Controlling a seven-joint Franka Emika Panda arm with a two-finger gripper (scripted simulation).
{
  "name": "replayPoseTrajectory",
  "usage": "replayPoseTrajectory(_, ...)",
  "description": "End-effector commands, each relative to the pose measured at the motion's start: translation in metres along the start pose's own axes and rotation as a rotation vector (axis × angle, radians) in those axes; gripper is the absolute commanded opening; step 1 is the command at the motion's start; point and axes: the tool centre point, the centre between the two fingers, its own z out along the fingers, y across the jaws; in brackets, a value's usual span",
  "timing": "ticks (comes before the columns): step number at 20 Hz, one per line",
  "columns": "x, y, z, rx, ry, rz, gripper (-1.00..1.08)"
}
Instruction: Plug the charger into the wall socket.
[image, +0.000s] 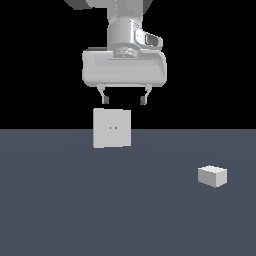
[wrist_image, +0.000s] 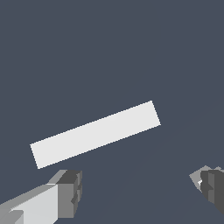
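One arm (image: 127, 30) fills the upper middle of the exterior view, coming down from the top edge as a pale grey column that ends in a wide, rounded hand block. Under it lies one floor (image: 60, 210), a flat slate-grey surface covering the lower half of the frame, with black behind it above. One gripper (image: 123, 97) hangs from the hand block, pointing straight down, its two short dark-tipped fingers (image: 103, 96) set wide apart with nothing between them, so the pincer is released and empty. It hovers in the air above the top edge of the wall socket (image: 112, 128), apart from it, slightly toward the exterior view's right of the plate's middle. There is one wall socket, a flat white square plate standing upright on the floor just left of the frame's centre, with two tiny yellowish holes side by side near its middle. In the wrist view the socket (wrist_image: 95, 134) appears edge-on as a long white bar lying at a slant across the middle of the frame, and the two fingers (wrist_image: 65, 192) show in the lower corners, well apart, with bare floor between them. There is one charger (image: 212, 176), a small plain white block resting on the floor at the exterior view's right, lower than the socket in the frame and well apart from both it and the gripper.
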Motion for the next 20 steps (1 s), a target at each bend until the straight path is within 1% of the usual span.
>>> replayPoseTrajectory(1, 0.000, 0.000, 0.000, 0.000, 0.000, 0.000, 1.00)
replayPoseTrajectory(5, 0.000, 0.002, 0.001, -0.002, 0.004, 0.013, 1.00)
replayPoseTrajectory(10, -0.001, 0.012, 0.007, -0.012, 0.018, 0.064, 1.00)
replayPoseTrajectory(15, -0.003, 0.028, 0.016, -0.028, 0.043, 0.154, 1.00)
replayPoseTrajectory(20, -0.008, 0.050, 0.028, -0.051, 0.078, 0.277, 1.00)
